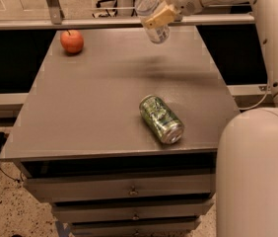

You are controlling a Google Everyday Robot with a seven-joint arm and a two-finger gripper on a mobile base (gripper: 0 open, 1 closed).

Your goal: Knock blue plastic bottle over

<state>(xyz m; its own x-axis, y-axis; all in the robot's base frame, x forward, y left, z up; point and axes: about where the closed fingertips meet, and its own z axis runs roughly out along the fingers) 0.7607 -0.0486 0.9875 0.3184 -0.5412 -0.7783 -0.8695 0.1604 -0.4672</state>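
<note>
The blue plastic bottle [146,4], clear with a white cap, hangs tilted in the air above the far edge of the grey table [94,93], its cap leaning to the left. My gripper [155,15] reaches in from the upper right and is shut around the bottle's middle. One tan finger [160,16] lies across its front. The bottle's shadow falls on the tabletop below it.
A green drink can [161,119] lies on its side near the table's front right. A red apple [72,41] sits at the far left corner. Drawers [129,186] are under the tabletop. My white arm and body [257,172] fill the right side.
</note>
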